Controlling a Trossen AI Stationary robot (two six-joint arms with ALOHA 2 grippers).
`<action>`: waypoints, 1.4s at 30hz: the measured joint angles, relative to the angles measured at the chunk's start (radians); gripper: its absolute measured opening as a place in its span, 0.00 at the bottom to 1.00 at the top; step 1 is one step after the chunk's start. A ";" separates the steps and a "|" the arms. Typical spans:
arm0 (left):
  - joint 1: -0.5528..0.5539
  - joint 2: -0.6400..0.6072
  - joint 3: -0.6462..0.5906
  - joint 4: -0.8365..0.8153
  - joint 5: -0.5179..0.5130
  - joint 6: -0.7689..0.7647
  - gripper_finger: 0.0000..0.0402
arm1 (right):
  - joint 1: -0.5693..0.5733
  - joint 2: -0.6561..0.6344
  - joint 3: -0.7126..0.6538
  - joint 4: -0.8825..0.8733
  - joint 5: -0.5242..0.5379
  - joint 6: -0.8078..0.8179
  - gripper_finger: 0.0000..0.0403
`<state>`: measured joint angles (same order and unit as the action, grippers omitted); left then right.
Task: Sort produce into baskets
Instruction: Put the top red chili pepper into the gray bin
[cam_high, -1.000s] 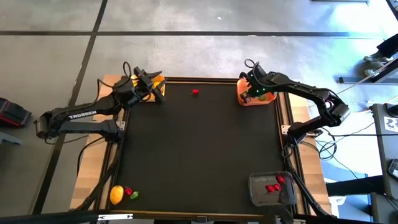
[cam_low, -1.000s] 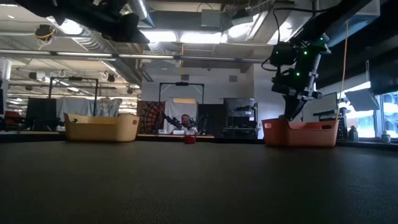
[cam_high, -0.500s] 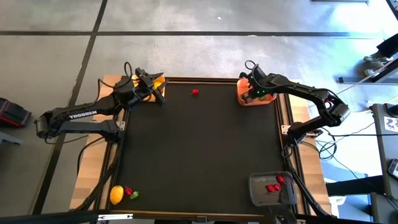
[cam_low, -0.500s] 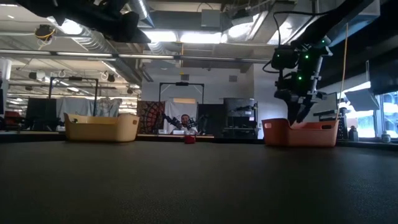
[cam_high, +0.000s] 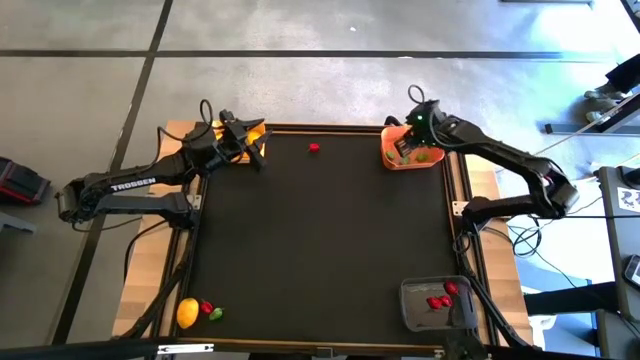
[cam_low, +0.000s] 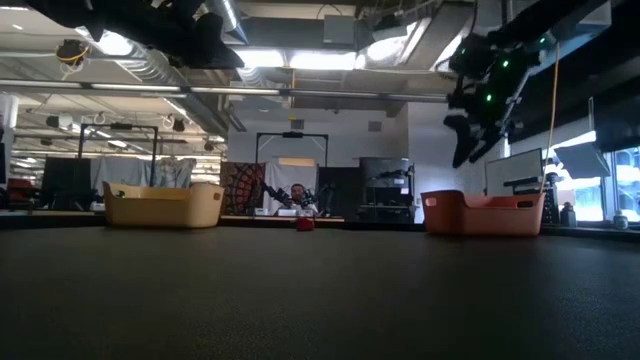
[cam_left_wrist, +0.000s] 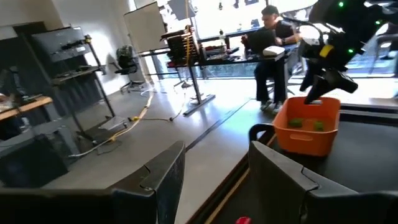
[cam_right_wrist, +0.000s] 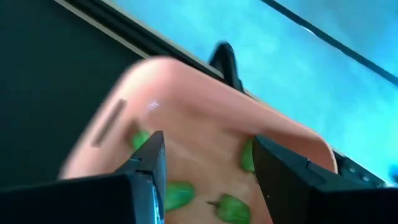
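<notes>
The right tool (cam_low: 468, 128) hangs above the orange-red basket (cam_high: 412, 152) at the far right corner of the dark surface (cam_high: 320, 240). A second ago it stood lower, with its fingers down inside the basket and pressed together; now it is raised clear of the rim, and the right wrist view shows its two fingers (cam_right_wrist: 146, 168) spread apart with nothing between them. Below them, on the floor of that basket, lie several green pieces (cam_right_wrist: 231, 208) — four can be counted in the wrist view.

The left tool (cam_high: 247, 140) is over the yellow-orange basket (cam_low: 162, 205) at the far left corner, in the same place as in the earlier pictures. Its fingers (cam_left_wrist: 168, 180) stand apart and hold nothing.

One red piece (cam_high: 314, 148) lies on the surface between the two far baskets, where it lay before. At the near left corner a yellow lemon (cam_high: 187, 313) lies with a small red piece (cam_high: 207, 307) and a small green piece (cam_high: 216, 314) just beside it — none of them has moved. The dark grey basket (cam_high: 436, 303) at the near right corner contains a few red pieces (cam_high: 440, 297).

A seated person (cam_left_wrist: 273, 50) shows in the room behind the surface.
</notes>
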<state>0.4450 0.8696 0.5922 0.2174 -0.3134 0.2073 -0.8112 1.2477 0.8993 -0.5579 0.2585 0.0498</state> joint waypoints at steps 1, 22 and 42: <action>0.000 0.000 0.000 0.000 0.012 -0.012 0.43 | 0.000 -0.021 0.000 0.000 -0.022 0.002 0.44; 0.000 0.000 0.000 -0.002 0.181 -0.192 0.43 | 0.232 0.103 0.002 0.525 -0.247 0.051 0.44; 0.000 0.066 0.000 0.003 0.181 -0.208 0.43 | 0.255 0.441 0.024 0.683 -0.207 0.075 0.59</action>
<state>0.4450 0.9352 0.5922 0.2199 -0.1326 -0.0006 -0.5564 1.6885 0.9230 0.1251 0.0512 0.1246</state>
